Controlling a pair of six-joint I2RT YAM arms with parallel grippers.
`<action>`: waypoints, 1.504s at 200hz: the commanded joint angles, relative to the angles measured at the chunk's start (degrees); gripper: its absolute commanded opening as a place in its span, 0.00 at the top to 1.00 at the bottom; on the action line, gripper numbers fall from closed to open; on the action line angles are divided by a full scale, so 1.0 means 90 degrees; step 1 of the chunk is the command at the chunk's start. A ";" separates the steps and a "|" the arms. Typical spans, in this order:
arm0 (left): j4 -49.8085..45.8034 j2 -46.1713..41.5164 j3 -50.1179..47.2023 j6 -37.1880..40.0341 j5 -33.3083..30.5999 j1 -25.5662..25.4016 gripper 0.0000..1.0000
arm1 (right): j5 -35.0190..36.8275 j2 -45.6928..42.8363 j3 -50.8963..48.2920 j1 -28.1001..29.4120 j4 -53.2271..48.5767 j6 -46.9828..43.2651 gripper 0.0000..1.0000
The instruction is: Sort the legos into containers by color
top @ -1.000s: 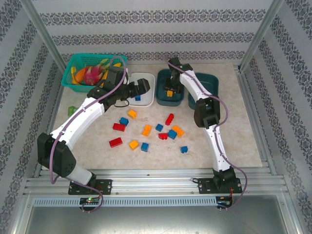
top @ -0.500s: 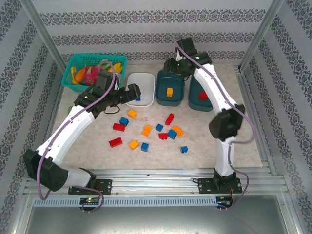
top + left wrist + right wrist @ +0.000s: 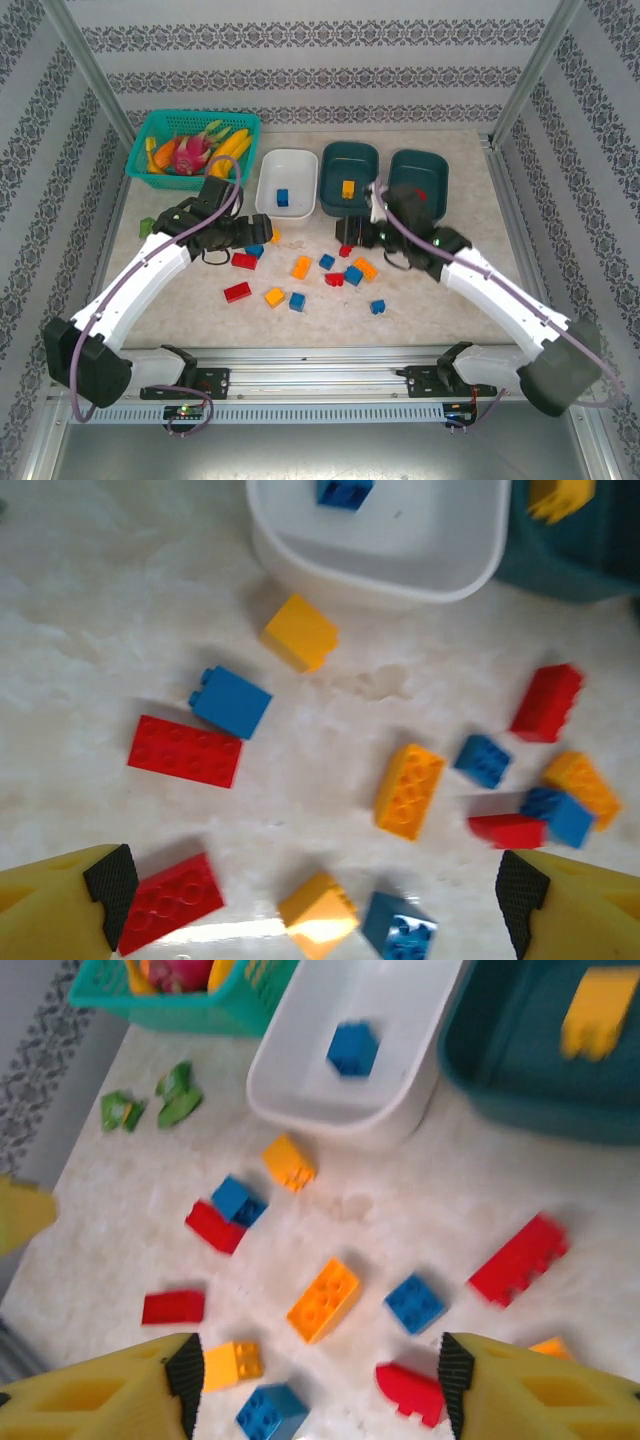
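The left tool (image 3: 258, 228) hangs well above the table (image 3: 480, 290) just in front of the white tub (image 3: 268, 168). Its yellow fingers (image 3: 60, 910) are spread wide with nothing between them. In its wrist view a flat red brick (image 3: 185, 751) lies below, a small blue brick (image 3: 231, 701) right against its far corner, and an orange cube brick (image 3: 300, 631) sits near the tub's wall. The right tool (image 3: 345, 230) hovers in front of the middle teal tub (image 3: 330, 158), its fingers (image 3: 520, 1390) likewise apart and holding nothing. Most of the legos (image 3: 274, 296) lie loose on the table, red, blue and orange mixed, spread between the two tools and toward the near edge. Among them are an orange eight-stud brick (image 3: 324, 1299) lying at a slant, a long red brick (image 3: 518, 1258) to its right, and a blue square brick (image 3: 414, 1303) between the two. Three bricks are already in the containers. A lone blue brick (image 3: 283, 197) lies in the white tub and a lone orange brick (image 3: 347, 188) in the middle teal tub. A lone red brick (image 3: 419, 194) is in the right teal tub (image 3: 432, 160), partly hidden behind the right arm. The three tubs stand side by side along the far part of the table. A turquoise mesh basket (image 3: 150, 125) of toy fruit stands at the far left, beside the white tub, and small green crumpled wrappers (image 3: 150, 1105) lie on the table just in front of it.
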 commanded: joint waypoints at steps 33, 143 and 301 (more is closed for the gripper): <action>0.0107 0.1614 0.0045 0.2070 -0.0675 0.0099 0.12 | -0.0345 -0.0816 -0.1836 0.0412 0.1823 0.0652 0.25; 0.0520 0.3871 0.1002 0.2623 -0.0659 0.0376 0.31 | -0.0671 -0.0598 -0.1927 0.0488 0.1843 0.0746 0.26; -0.0137 0.3217 0.1593 0.2359 -0.0431 0.0403 0.67 | -0.0316 -0.0375 -0.1261 0.0503 0.1887 0.0674 0.26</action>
